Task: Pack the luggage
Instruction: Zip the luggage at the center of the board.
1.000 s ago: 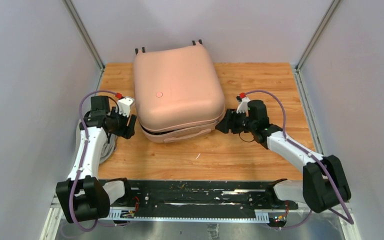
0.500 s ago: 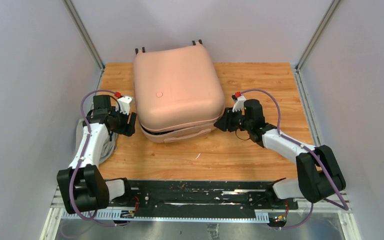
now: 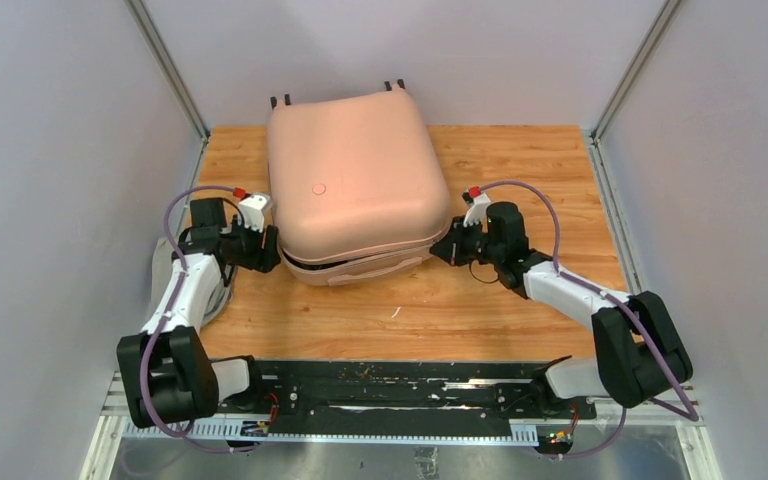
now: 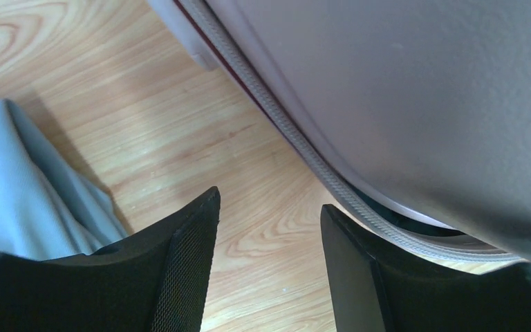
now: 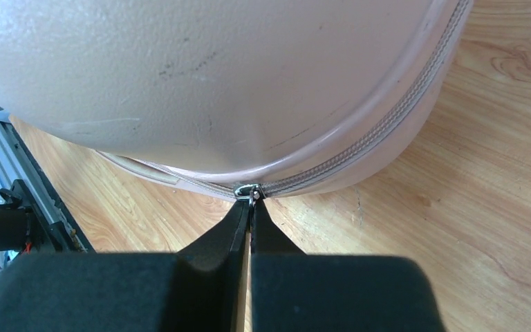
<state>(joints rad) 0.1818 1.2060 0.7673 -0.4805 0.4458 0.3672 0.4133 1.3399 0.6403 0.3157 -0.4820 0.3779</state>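
Note:
The luggage (image 3: 350, 175), a big pale pink hard-shell suitcase, lies flat mid-table with its lid down; a dark gap shows along its near left edge. At its near right corner my right gripper (image 3: 442, 250) is shut on the small metal zipper pull (image 5: 252, 193), its fingertips pinched together right at the zipper track (image 5: 387, 131). My left gripper (image 3: 268, 252) stands open beside the near left corner. Only bare wood lies between its fingers (image 4: 193, 235), and the suitcase's shell (image 4: 422, 104) and zipper seam run just past the right finger.
A grey cloth (image 4: 21, 187) lies on the wood left of the left gripper, partly under the left arm (image 3: 218, 300). Grey walls close in both sides and the back. A black rail (image 3: 390, 385) runs along the table's near edge.
The right gripper has moved in to the suitcase's corner and shut on the zipper pull. The left gripper has shifted right, closer to the near left corner, still open.

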